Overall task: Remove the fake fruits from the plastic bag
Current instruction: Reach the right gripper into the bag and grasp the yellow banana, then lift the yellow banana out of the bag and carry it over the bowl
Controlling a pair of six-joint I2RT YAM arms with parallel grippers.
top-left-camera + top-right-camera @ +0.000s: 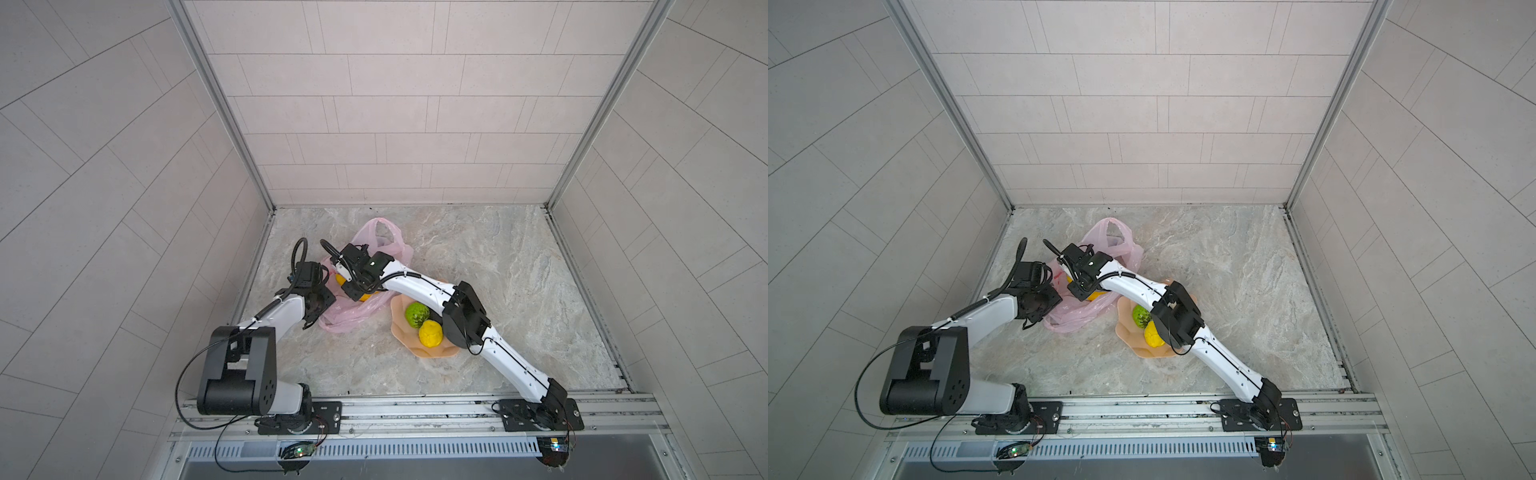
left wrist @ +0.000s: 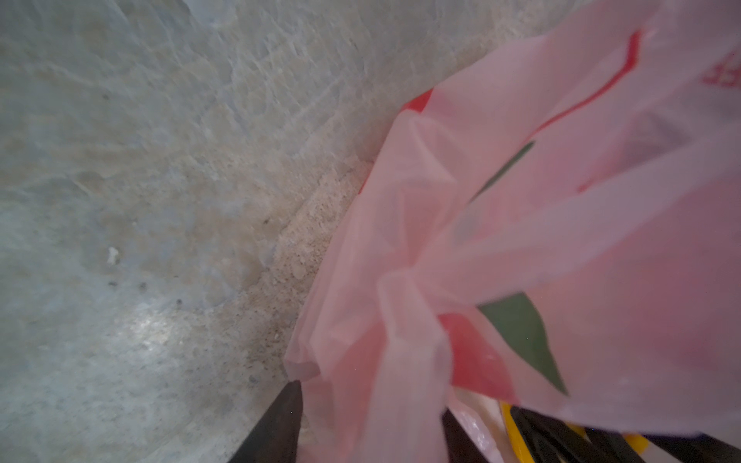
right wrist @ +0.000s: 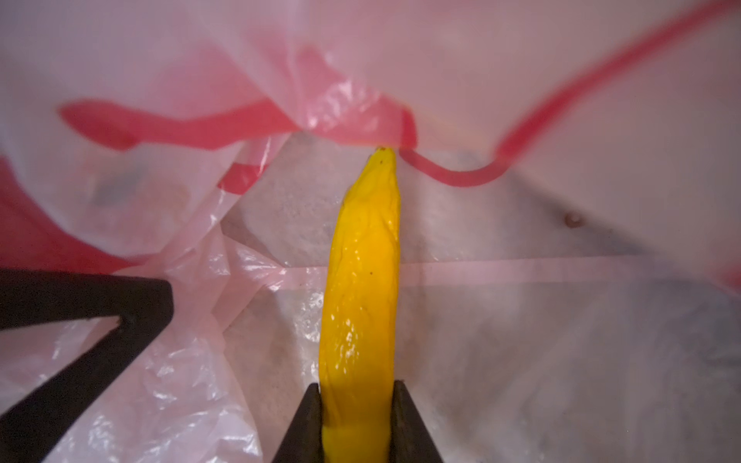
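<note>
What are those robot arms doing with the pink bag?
They are emptying it. The left gripper pinches the plastic bag, while the right gripper, reaching inside, has its jaws closed on the banana. A green fruit and a bumpy yellow fruit already sit in the peach dish beside the bag.

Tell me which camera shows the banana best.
The right wrist view: the banana runs up the frame's middle, sharp, pinched in the right claw inside the plastic bag. In both top views only yellow slivers peek from under that arm's wrist. The left wrist view shows mostly bag, no clear banana.
</note>
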